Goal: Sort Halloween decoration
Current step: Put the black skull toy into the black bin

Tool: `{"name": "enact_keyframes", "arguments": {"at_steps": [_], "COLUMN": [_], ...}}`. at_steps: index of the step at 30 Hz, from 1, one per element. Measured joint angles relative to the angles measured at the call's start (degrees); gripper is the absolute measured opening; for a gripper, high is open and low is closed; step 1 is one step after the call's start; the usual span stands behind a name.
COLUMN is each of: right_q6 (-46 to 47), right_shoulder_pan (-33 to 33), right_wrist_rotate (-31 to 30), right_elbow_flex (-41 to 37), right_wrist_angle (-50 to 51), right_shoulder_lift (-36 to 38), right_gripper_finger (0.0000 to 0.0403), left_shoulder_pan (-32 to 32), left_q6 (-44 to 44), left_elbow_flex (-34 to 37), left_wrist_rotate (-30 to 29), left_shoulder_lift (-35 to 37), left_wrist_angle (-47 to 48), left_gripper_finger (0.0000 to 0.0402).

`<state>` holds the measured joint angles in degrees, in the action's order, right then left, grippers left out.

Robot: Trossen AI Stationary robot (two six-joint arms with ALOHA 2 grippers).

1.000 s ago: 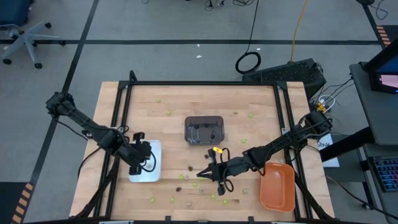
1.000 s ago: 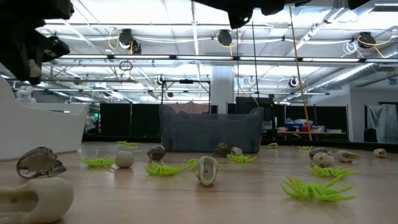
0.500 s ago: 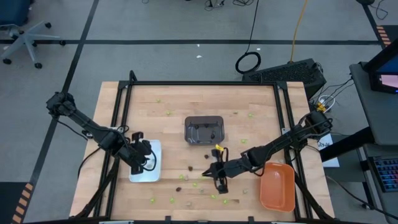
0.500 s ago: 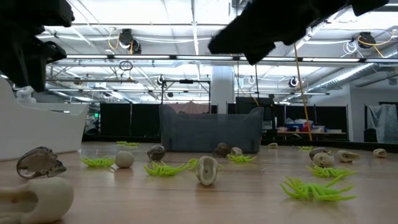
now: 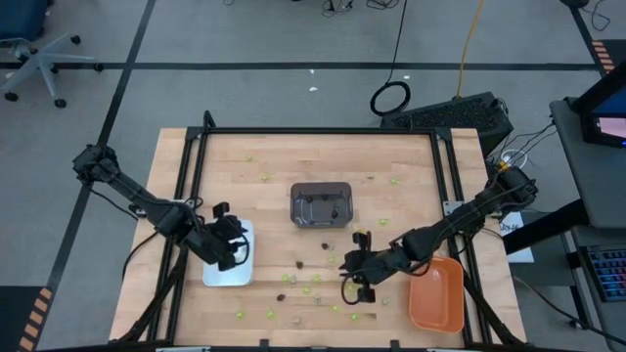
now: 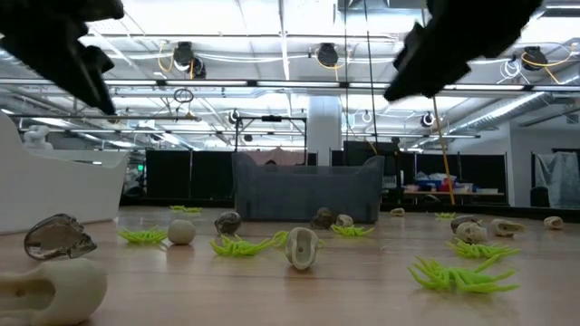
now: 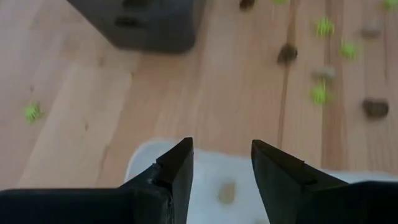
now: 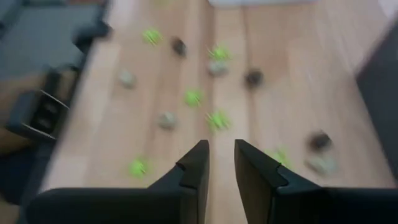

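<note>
Halloween decoration [image 5: 315,290] pieces lie scattered over the wooden desk [image 5: 264,156], mostly near its front edge. Left gripper [image 7: 221,163] hangs over the white tray [image 5: 240,235], jaws open and empty; right gripper [image 8: 220,163] is above the scatter, jaws slightly parted, empty. Grey floor surrounds the desk.

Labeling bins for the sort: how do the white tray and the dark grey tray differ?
The white tray sits by the table's left edge under the left end effector; the dark grey tray stands mid-table, no arm over it. White holds one tan trinket. Both are rectangular.
</note>
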<state>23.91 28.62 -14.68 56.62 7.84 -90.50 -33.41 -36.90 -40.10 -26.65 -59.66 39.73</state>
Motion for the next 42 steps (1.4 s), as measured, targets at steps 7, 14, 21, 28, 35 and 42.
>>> {"name": "enact_keyframes", "arguments": {"at_steps": [7, 14, 21, 28, 35, 42], "right_q6": [5.43, 9.26, 8.69, 7.95, 7.97, 7.91], "right_shoulder_pan": [-0.09, -0.09, -0.11, -0.11, -0.20, -0.39], "right_wrist_rotate": [-1.76, -2.10, -1.80, -1.88, -1.72, -1.55], "right_elbow_flex": [0.00, -0.24, -3.71, -5.52, -5.64, -5.62], "right_wrist_angle": [14.47, 21.25, 18.85, 13.47, 13.88, 15.14], "right_shoulder_lift": [0.00, -0.02, -0.75, -3.14, -6.05, -6.05], "right_gripper_finger": [0.0066, 0.0075, 0.0143, 0.0208, 0.0213, 0.0168], "left_shoulder_pan": [0.00, 0.00, 0.00, 0.02, 0.04, 0.07], "left_q6": [0.30, 5.81, 13.81, 18.78, 21.30, 21.17], "left_elbow_flex": [0.00, 0.02, 0.02, 0.02, 0.02, 0.02], "left_wrist_rotate": [-5.62, -8.77, -8.83, -9.07, -9.54, -9.66], "left_shoulder_lift": [-0.22, -2.50, -6.72, -9.97, -12.05, -13.04], "left_wrist_angle": [-5.20, -12.88, -23.95, -32.08, -37.70, -38.51], "left_gripper_finger": [0.0160, 0.0160, 0.0160, 0.0160, 0.0160, 0.0160]}}
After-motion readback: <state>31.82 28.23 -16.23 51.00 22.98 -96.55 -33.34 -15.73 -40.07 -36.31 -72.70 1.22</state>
